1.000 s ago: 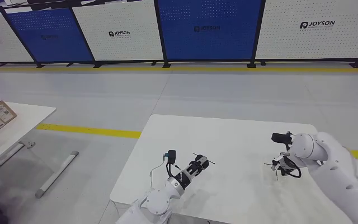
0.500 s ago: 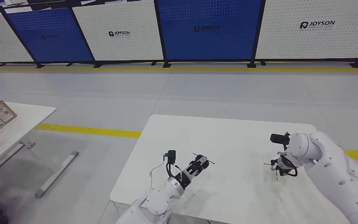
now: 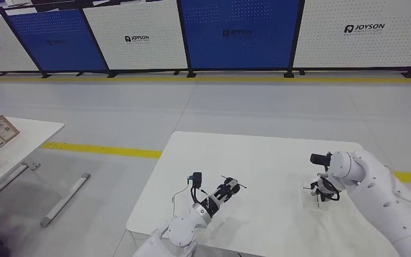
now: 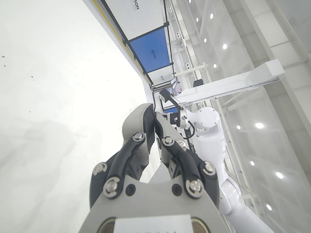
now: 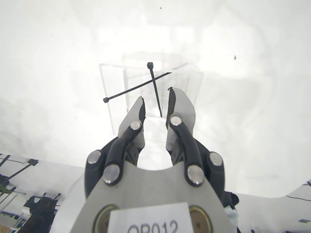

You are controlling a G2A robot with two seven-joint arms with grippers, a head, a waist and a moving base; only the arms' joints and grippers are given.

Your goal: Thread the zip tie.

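Two black zip ties lie crossed on a clear plastic box [image 5: 114, 112] on the white table. One zip tie [image 5: 155, 90] has its head at the far end, and its tail runs down between my right gripper's [image 5: 155, 99] open fingers. The other zip tie [image 5: 128, 90] lies across it with its head to one side. In the top view the right gripper [image 3: 317, 190] hovers over this spot at the table's right. My left gripper [image 3: 232, 186] is low near the table's front edge. Its pads [image 4: 150, 122] are pressed together on a thin black zip tie [image 3: 243, 186] that sticks out both sides.
The white table [image 3: 270, 154] is bare between the two arms. Its front edge is close to the left arm. Blue and white panels [image 3: 237, 32] stand far behind, across an open floor.
The right arm has shifted slightly leftward over the crossed zip ties. The left arm has kept still with its zip tie.
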